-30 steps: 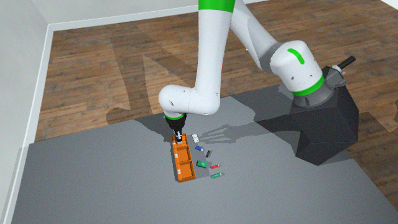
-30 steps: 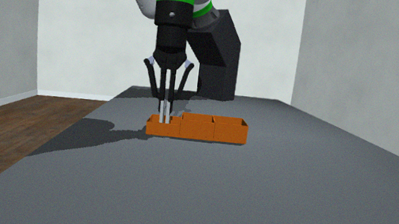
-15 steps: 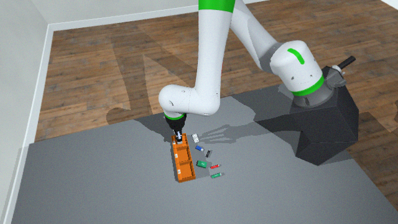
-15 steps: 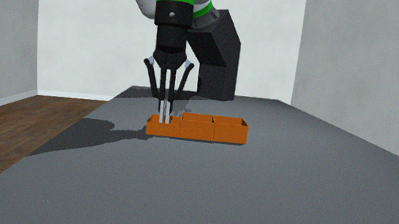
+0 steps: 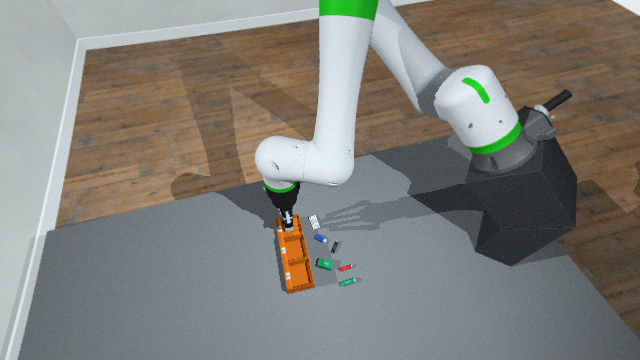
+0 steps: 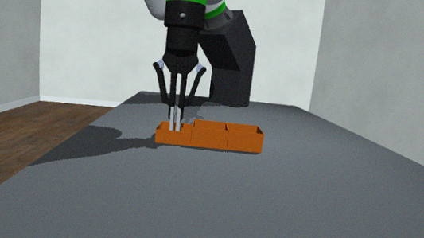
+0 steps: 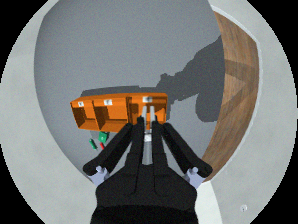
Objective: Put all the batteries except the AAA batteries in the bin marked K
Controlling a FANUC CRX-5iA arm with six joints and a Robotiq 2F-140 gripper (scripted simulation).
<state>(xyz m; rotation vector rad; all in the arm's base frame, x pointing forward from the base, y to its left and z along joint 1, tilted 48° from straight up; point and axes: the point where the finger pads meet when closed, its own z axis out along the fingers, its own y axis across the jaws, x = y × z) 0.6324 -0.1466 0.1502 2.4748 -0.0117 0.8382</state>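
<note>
The arm reaches down vertically; the gripper [image 6: 174,124] has its fingertips inside the end compartment of the orange bin row [image 6: 210,139] nearest the table's [image 6: 306,210] far edge. The jaws are pressed nearly together; whether they pinch anything cannot be told. Batteries, including the blue [image 5: 320,238], green [image 5: 347,282] and red [image 5: 345,267] ones, lie beside the bin toward the pedestal [image 5: 525,220]. Open table surrounds the bin on its other sides.

Bins and batteries on the table

A three-compartment bin row [image 5: 295,257] lies on the table [image 5: 150,300]; loose batteries [image 5: 324,263] lie scattered just beside one long side.
</note>
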